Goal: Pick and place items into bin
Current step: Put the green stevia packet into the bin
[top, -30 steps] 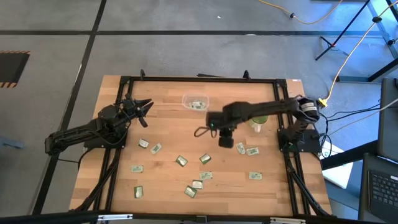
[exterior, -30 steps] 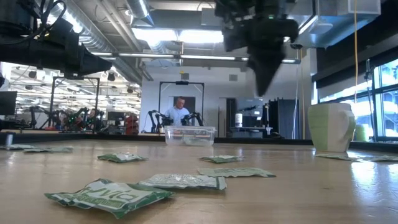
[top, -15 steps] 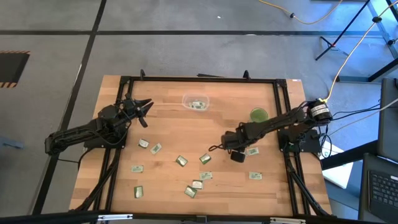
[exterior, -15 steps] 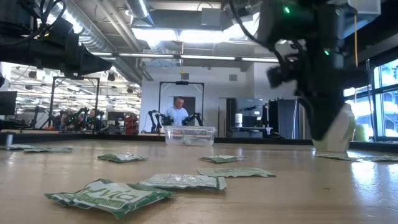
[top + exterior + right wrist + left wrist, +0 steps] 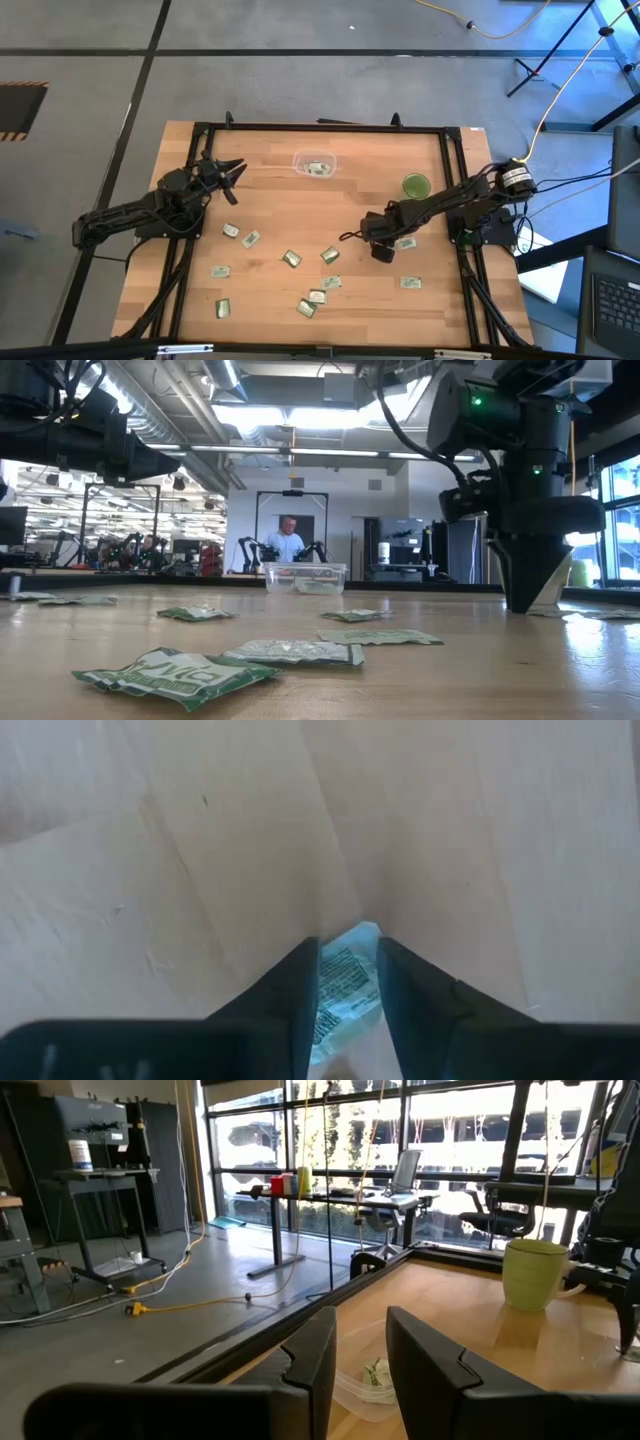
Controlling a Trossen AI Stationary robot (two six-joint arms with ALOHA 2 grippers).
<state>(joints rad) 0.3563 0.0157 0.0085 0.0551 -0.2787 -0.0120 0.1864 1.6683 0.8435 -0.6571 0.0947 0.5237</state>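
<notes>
Several small green-and-white packets lie flat on the wooden table, and the nearest ones show in the low view. The clear bin stands near the far edge with packets inside; the low view shows it too. My right gripper stands on the table right of the middle, fingers pointing down, part open around a packet. My left gripper hovers open over the table's far left part, and the bin lies beyond its fingers. My right gripper has one packet between its two open fingers, which come from above and point down. The packet's end shows just past the fingertips. The packet lies flat on the table. In the low view the fingertips reach the tabletop.
A green round cup stands on the right side, far of my right gripper; in the low view it is partly behind that gripper. Another packet lies just right of the gripper. A black frame edges the table. A person stands in the room beyond.
My right gripper has moved from above the table's middle toward the near right and come down to the tabletop, onto a packet. In the last half second it has only settled a little lower. The left arm has kept still.
</notes>
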